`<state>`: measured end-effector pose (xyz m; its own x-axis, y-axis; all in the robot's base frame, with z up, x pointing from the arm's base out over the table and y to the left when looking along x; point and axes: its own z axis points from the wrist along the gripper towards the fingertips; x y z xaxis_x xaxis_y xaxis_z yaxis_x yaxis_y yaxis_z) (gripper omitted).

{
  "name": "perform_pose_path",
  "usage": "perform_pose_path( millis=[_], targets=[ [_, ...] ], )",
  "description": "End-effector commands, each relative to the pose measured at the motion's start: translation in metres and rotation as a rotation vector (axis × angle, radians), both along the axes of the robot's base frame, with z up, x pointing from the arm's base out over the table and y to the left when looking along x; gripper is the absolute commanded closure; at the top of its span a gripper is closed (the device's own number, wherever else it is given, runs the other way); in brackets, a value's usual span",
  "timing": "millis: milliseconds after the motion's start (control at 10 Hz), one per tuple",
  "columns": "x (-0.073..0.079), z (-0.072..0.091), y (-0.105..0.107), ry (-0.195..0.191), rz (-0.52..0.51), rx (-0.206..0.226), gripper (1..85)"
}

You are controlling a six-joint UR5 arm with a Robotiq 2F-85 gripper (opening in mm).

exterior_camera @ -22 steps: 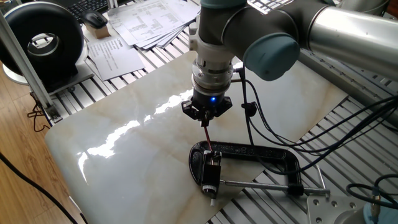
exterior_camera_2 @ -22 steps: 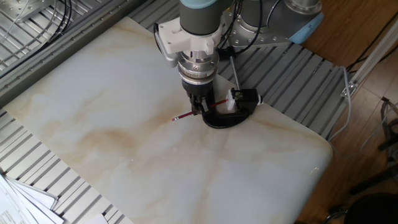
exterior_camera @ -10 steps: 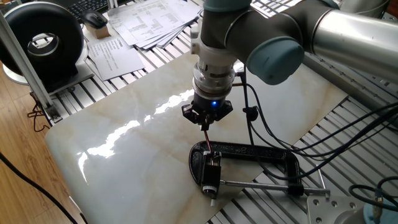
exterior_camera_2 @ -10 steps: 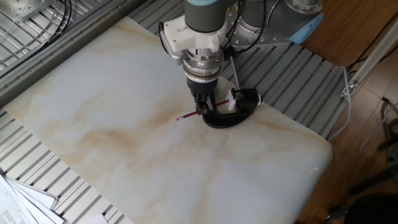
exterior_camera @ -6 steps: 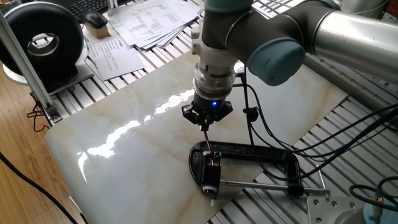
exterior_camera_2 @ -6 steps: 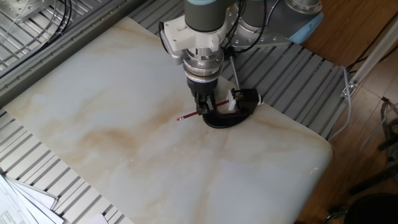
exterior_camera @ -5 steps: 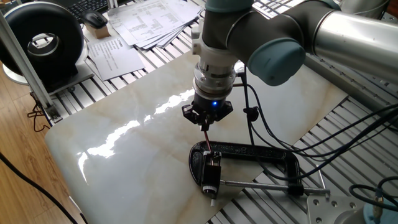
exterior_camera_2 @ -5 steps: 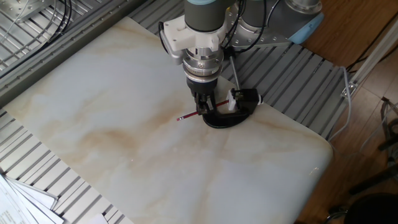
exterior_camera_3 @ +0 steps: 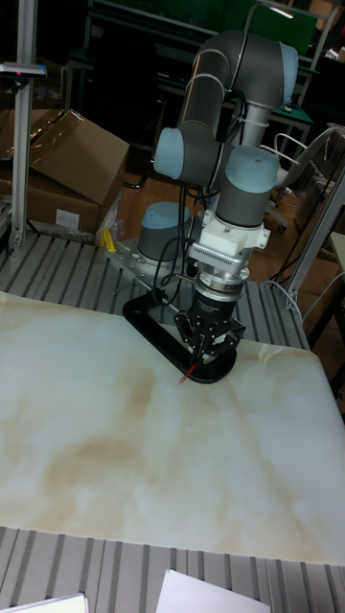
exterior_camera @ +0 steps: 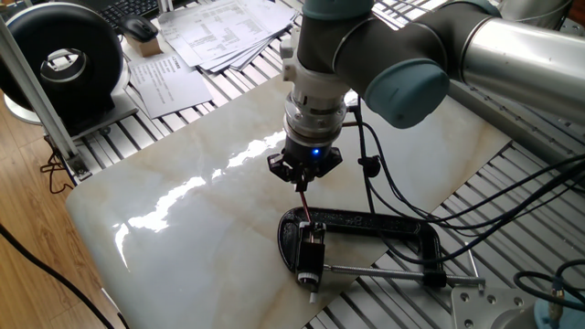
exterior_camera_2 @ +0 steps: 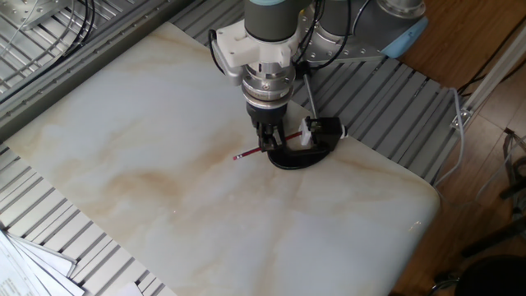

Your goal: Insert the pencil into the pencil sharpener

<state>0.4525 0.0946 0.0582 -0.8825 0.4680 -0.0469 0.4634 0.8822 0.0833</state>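
My gripper (exterior_camera: 304,175) (exterior_camera_2: 267,141) (exterior_camera_3: 204,352) is shut on the thin dark red pencil (exterior_camera: 305,206) (exterior_camera_2: 246,152), holding it about midway and nearly level just above the marble slab. One pencil end sticks out free toward the slab's middle (exterior_camera_3: 180,380). The other end meets the pencil sharpener (exterior_camera: 311,252) (exterior_camera_2: 319,128), a small black block with a whitish end, held in the large black clamp (exterior_camera: 375,224) (exterior_camera_2: 294,160) (exterior_camera_3: 149,321). How deep the pencil sits in the sharpener is hidden by the sharpener's body.
The clamp's steel screw rod (exterior_camera: 384,270) points toward the slab's edge. Black cables (exterior_camera: 393,187) hang from the wrist over the clamp. Papers (exterior_camera: 215,32) and a black round device (exterior_camera: 64,55) lie beyond the slab. Aluminium slats (exterior_camera_2: 386,107) border it.
Since 2.2 s ago the gripper has slid the pencil slightly toward the sharpener. Over the last second nothing visibly moves.
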Motion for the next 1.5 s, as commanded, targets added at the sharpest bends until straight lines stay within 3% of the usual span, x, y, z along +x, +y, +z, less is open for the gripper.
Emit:
perform_pose_path(
  millis=[0, 200, 300, 600, 900, 1300, 1400],
  targets=[
    [0.002, 0.002, 0.006, -0.008, 0.001, 0.023, 74.3],
    [-0.001, 0.003, 0.009, -0.001, 0.022, 0.031, 72.0],
    [-0.002, 0.003, 0.007, 0.001, 0.045, 0.023, 63.3],
    [-0.001, 0.004, 0.001, -0.002, 0.094, 0.009, 53.3],
    [0.001, 0.003, 0.003, 0.0, 0.109, -0.039, 42.0],
    [0.003, 0.005, 0.013, 0.001, 0.152, -0.037, 37.3],
    [0.004, 0.007, 0.014, -0.002, 0.162, -0.016, 37.3]
  ],
)
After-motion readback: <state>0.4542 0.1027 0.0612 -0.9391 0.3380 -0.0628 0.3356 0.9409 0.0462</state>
